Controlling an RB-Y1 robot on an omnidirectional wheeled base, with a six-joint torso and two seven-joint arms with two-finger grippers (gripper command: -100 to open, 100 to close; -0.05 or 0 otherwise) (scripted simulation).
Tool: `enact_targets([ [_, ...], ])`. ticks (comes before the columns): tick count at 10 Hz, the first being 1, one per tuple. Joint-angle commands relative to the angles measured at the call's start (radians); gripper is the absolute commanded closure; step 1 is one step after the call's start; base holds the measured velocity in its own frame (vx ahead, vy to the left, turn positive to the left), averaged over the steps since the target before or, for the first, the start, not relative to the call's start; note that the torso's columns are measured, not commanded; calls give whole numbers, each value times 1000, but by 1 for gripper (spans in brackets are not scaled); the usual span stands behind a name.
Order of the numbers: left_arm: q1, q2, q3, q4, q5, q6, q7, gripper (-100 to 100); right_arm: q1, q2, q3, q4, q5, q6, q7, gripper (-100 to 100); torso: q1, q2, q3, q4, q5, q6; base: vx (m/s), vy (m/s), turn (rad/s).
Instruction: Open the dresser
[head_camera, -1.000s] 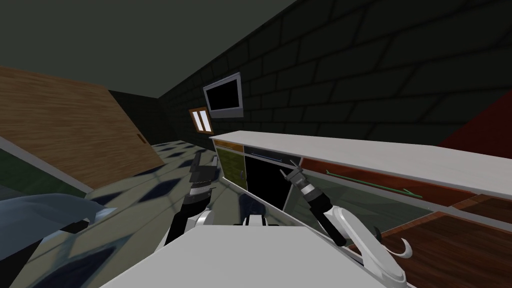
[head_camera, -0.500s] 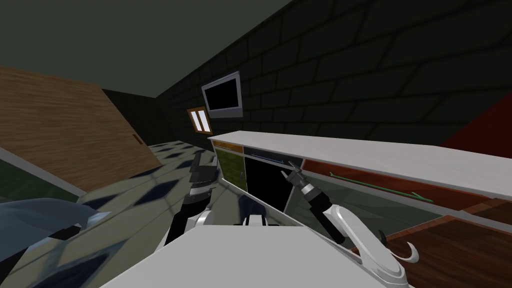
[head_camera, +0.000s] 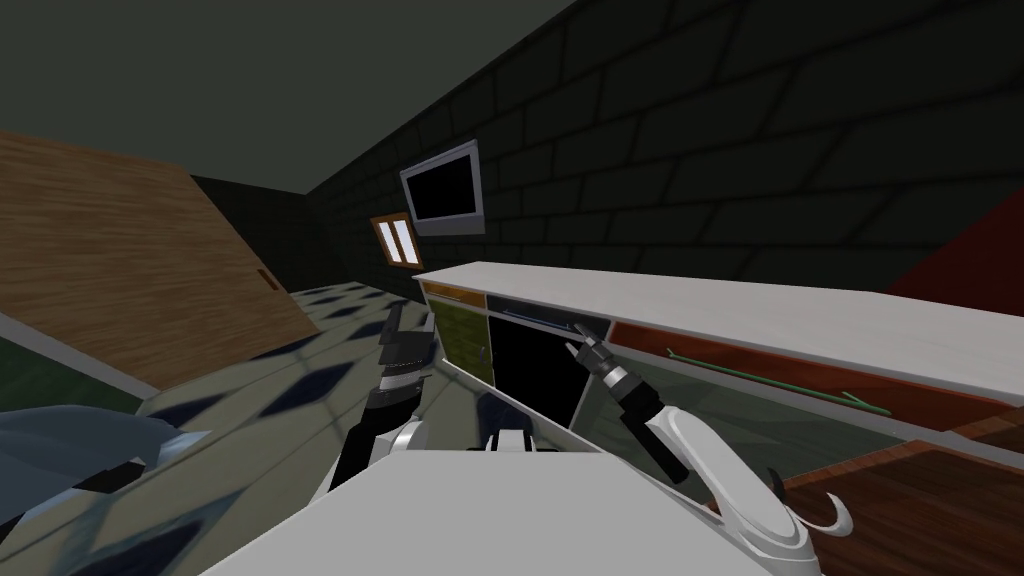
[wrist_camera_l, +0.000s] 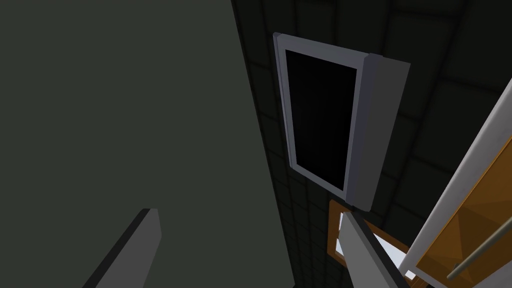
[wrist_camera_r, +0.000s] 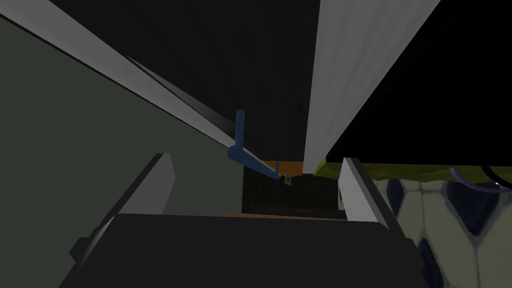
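Dresser handle (wrist_camera_r: 240, 132) (blue) sits just ahead of the right jaws, which gape wide, holding nothing.

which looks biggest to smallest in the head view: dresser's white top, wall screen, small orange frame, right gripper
1. dresser's white top
2. wall screen
3. right gripper
4. small orange frame

Dim all round in my head view: brick wall (head_camera: 700, 150) near black, ceiling (head_camera: 250, 80) murky grey-green. Brightest spots: small window (head_camera: 398, 241) glowing white, dresser top (head_camera: 750, 310) pale grey. Wide lens splays walls toward corners, whole view tilted downward. My wrist views equally dark, flat shading.
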Motion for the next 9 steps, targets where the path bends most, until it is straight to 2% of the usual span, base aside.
enact_targets([
  [1, 0, 0, 0, 0, 0, 0, 0, 0, -2, -6, -1, 2, 16, 1, 17, -100, 0, 0, 0, 0, 0, 0, 13, 6, -2],
  [2, 0, 0, 0, 0, 0, 0, 0, 0, 2, -35, -20, -11, 13, 4, -10, -100, 0, 0, 0, 0, 0, 0, 90, 74, -10],
  [3, 0, 0, 0, 0, 0, 0, 0, 0, 0, -24, -11, -5, 16, 3, 5, -100, 3, -4, -2, -1, 1, 0, 57, 48, -8],
  [4, 0, 0, 0, 0, 0, 0, 0, 0, 0, -26, -12, -6, 16, 4, 1, 100, 1, -2, -2, -1, 0, 0, 8, 8, 2],
  [9, 0, 0, 0, 0, 0, 0, 0, 0, 25, -28, -8, -48, 18, -3, -8, 100, -3, -3, -1, -3, -2, 1, -144, 73, -43],
])
